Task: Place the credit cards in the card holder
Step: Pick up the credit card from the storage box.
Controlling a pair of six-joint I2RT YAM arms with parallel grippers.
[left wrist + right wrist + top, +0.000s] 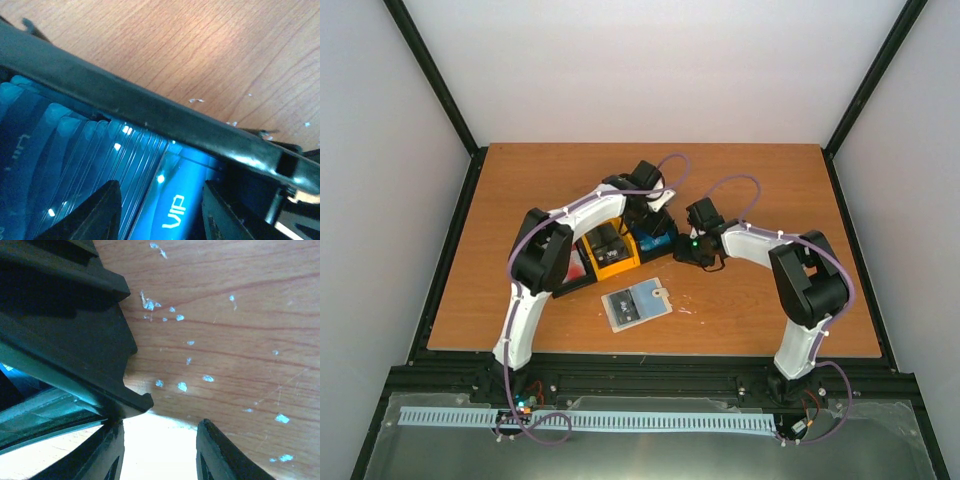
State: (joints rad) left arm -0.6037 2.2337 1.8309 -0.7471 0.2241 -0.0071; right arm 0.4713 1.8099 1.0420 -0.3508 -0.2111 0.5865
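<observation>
Only overhead shows the card holder [636,305] lying open. Left wrist: left end effector [160,197] straddles a blue card [175,217], grip unclear. Right end effector [161,440] gapes above the desk [235,340].

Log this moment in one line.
left gripper: straddling blue credit cards in tray, grip unclear | right gripper: open at tray end | card holder: open on table, apart from both

Glossy plastic credit cards [172,200] (matt woodgrain table [200,50])
</observation>
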